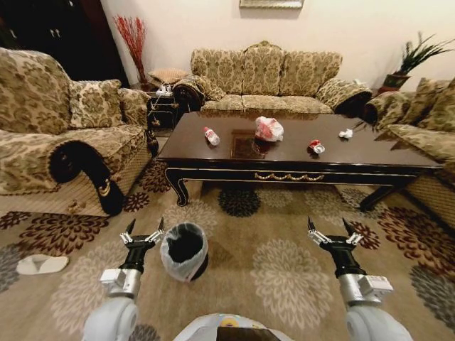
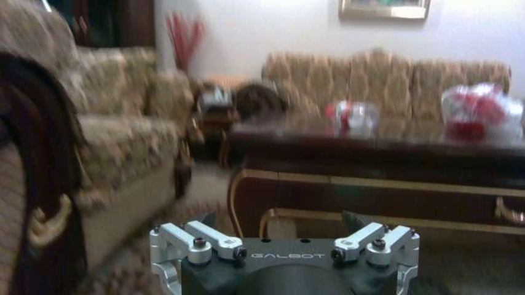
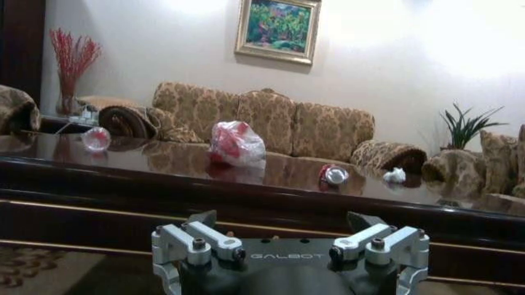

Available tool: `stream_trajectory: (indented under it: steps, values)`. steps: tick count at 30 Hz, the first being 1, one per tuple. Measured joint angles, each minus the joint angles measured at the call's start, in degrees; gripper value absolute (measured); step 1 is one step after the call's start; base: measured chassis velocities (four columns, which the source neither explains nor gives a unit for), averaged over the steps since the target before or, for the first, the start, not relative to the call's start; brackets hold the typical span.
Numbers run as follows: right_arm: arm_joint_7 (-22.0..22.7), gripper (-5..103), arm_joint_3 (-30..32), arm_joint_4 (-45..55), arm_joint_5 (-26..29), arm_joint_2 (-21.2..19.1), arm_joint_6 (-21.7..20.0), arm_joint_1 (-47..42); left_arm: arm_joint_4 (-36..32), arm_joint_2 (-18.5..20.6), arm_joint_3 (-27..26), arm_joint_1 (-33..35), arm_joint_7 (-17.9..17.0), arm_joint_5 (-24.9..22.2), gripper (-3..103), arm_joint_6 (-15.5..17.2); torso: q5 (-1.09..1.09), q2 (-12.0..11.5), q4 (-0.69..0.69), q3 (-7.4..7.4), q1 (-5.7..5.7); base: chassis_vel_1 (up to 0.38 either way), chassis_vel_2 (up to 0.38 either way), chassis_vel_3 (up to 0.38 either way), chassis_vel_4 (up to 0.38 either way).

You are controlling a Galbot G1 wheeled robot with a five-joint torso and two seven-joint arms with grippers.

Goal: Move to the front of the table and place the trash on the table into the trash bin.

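Note:
The dark glossy table [image 1: 377, 153] stands ahead of me. On it lie a clear bottle with a red label [image 1: 211, 136], a pink-white bag [image 1: 269, 128], a crushed red-and-silver can [image 1: 316, 147] and a white paper ball [image 1: 346, 133]. The trash bin [image 1: 184, 250], lined with a pale bag, sits on the carpet just right of my left gripper [image 1: 145, 231]. That gripper is open and empty. My right gripper [image 1: 329, 229] is open too, held low before the table. The right wrist view shows the bag [image 3: 236, 142], can [image 3: 333, 175] and paper ball [image 3: 394, 176] beyond that gripper [image 3: 283, 220].
Patterned sofas close in the table: one at the left [image 1: 64, 135], one behind [image 1: 266, 78], one at the right [image 1: 426, 128]. A white slipper [image 1: 43, 264] lies on the carpet at the left. Open carpet [image 1: 284, 270] stretches between me and the table.

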Motion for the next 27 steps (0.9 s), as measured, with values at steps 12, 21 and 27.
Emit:
stream_trajectory:
  steps: [12,21,27]
  values:
    - [1.2,100,1.0,-1.5,0.5,-0.4,2.3,-0.9,11.9,8.9,2.4,-7.3,0.0,-2.4,100,10.6,0.0,0.0,0.0,-0.04,-0.08,0.017,-0.02,-0.022,0.006]
    - [2.7,100,0.8,-4.0,0.5,0.3,3.5,-1.0,16.2,15.5,9.0,-12.5,-2.5,-8.1,100,20.5,0.01,0.0,-0.01,-0.04,-0.07,0.0,0.0,0.0,0.0]
    - [2.8,100,0.8,-5.9,0.1,0.9,4.5,-1.2,18.0,16.3,12.5,-14.1,-4.3,-8.4,100,24.6,0.0,0.0,-0.01,-0.03,-0.07,0.0,0.0,0.0,0.0]
